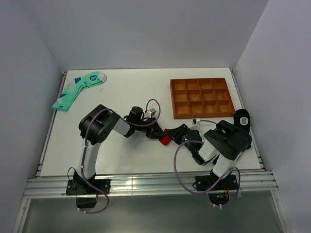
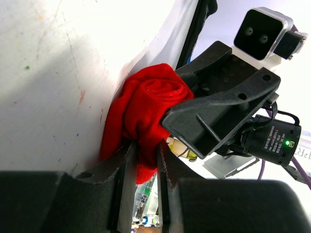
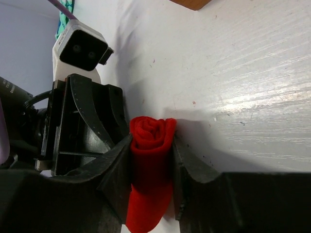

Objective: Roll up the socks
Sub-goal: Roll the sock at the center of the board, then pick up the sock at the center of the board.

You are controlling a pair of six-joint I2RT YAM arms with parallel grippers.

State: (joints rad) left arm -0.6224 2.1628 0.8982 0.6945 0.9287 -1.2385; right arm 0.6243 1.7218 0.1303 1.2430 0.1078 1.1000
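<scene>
The red socks (image 1: pixel 165 139) lie rolled up on the white table between my two grippers, only a small red patch showing from above. In the right wrist view the roll (image 3: pixel 149 160) shows its spiral end and sits clamped between my right gripper's (image 3: pixel 151 145) fingers. In the left wrist view the loose red end (image 2: pixel 146 111) runs down between my left gripper's (image 2: pixel 144 154) nearly closed jaws, which pinch the fabric. Both grippers (image 1: pixel 156 132) (image 1: pixel 179 134) meet nose to nose at the socks. The white figure mark is hidden.
A brown compartment tray (image 1: pixel 201 97) stands at the back right. A mint-green sock with blue marks (image 1: pixel 77 90) lies at the back left. A black sock with white pattern (image 1: pixel 242 119) lies at the right edge beside the right arm.
</scene>
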